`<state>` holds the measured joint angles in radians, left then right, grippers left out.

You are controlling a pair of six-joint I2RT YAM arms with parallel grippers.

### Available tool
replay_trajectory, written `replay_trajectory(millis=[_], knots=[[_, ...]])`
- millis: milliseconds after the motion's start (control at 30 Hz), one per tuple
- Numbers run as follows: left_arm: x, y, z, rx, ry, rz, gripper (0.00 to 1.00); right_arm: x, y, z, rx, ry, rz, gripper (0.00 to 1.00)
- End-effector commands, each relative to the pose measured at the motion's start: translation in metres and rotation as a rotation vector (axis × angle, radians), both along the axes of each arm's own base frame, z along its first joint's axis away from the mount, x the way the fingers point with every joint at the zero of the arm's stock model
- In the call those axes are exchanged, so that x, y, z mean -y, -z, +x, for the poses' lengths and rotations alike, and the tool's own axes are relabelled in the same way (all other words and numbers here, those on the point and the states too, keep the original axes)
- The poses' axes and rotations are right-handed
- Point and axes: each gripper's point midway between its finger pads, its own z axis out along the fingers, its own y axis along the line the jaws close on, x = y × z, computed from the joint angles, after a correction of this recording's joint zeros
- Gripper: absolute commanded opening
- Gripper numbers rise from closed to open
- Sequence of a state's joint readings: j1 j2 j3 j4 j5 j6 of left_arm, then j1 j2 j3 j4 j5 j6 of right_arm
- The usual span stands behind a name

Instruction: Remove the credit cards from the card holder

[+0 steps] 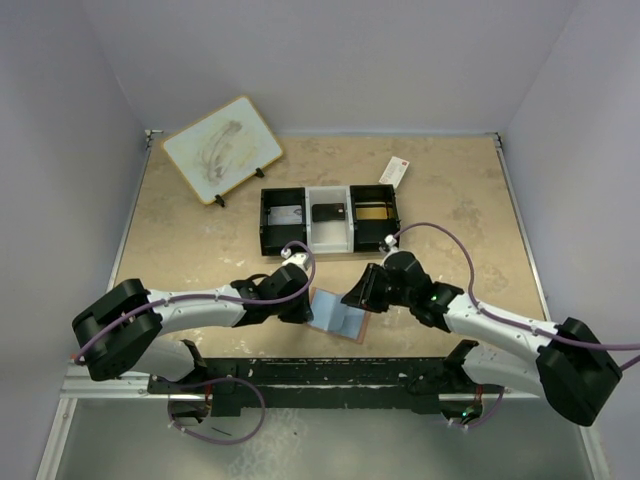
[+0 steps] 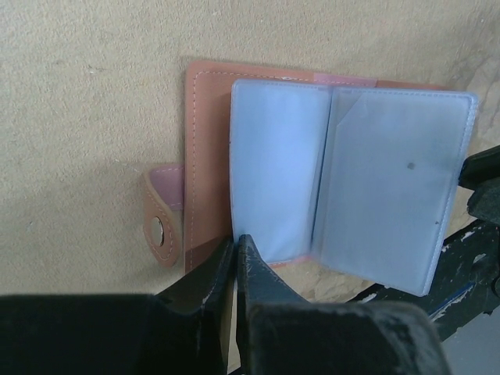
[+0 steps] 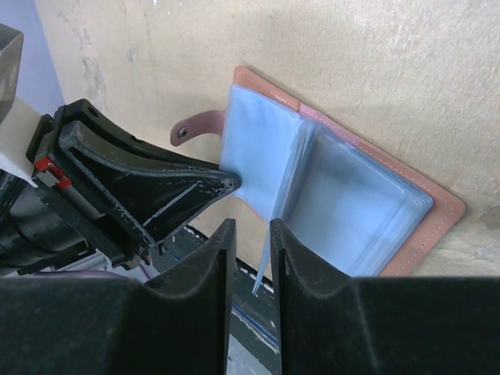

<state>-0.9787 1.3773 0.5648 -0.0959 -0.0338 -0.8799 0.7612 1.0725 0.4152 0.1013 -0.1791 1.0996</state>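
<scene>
Two grippers meet over the card holder [image 1: 338,314], which lies spread open on the tan table [image 1: 450,250] near the front edge, between the arms, with its salmon leather cover down and its bluish clear pockets [image 2: 383,180] facing up. From where I stand, the left gripper [image 2: 236,244] has its fingers drawn almost together, nipping the near edge of the holder's left half, right where the leather meets the first pocket; the snap strap [image 2: 160,226] sticks out flat just beside it. The right gripper [image 3: 251,228] comes in from the other side with its fingers a narrow slot apart, and the edge of one thin pocket leaf hangs in that slot without being visibly squeezed. Farther back sits a three-compartment tray [image 1: 266,222]: a silvery grey card [image 1: 288,215] lies in its left black section and a dark card [image 1: 328,212] in the white middle one. I can't make out what the tan thing in the right section is. Beyond the tray a white packet [image 1: 394,172] with a red end lies flat, and a pale board [image 1: 222,148] leans on a small stand in the far left corner
</scene>
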Motion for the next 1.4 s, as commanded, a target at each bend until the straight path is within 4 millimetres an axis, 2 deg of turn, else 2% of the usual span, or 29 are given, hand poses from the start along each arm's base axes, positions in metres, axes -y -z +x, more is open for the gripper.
replay_trajectory(millis=[0, 300, 433, 567, 800, 1067, 1233, 1367], knots=[[0.010, -0.011, 0.009, 0.036, -0.004, -0.018, 0.00, -0.005, -0.010, 0.001, 0.025, -0.063, -0.027, 0.26], [0.009, -0.011, 0.009, 0.034, -0.008, -0.010, 0.00, -0.013, -0.022, -0.003, 0.059, -0.110, 0.028, 0.32], [0.009, -0.012, 0.010, 0.035, -0.007, -0.009, 0.00, -0.016, -0.021, -0.008, 0.054, -0.144, 0.046, 0.32], [0.009, -0.011, 0.010, 0.034, -0.006, -0.005, 0.00, -0.003, -0.009, -0.004, 0.015, -0.100, -0.070, 0.32], [0.008, -0.012, 0.010, 0.039, -0.010, -0.006, 0.00, -0.028, -0.026, -0.001, 0.068, -0.180, 0.033, 0.36], [0.005, -0.011, 0.010, 0.037, -0.011, 0.010, 0.00, -0.041, -0.028, 0.006, 0.084, -0.203, 0.057, 0.37], [0.005, -0.012, 0.011, 0.041, -0.014, 0.014, 0.00, -0.039, -0.023, 0.007, 0.071, -0.189, 0.045, 0.36], [0.005, -0.012, 0.011, 0.041, -0.014, 0.015, 0.00, -0.036, -0.017, 0.008, 0.061, -0.175, 0.015, 0.27]])
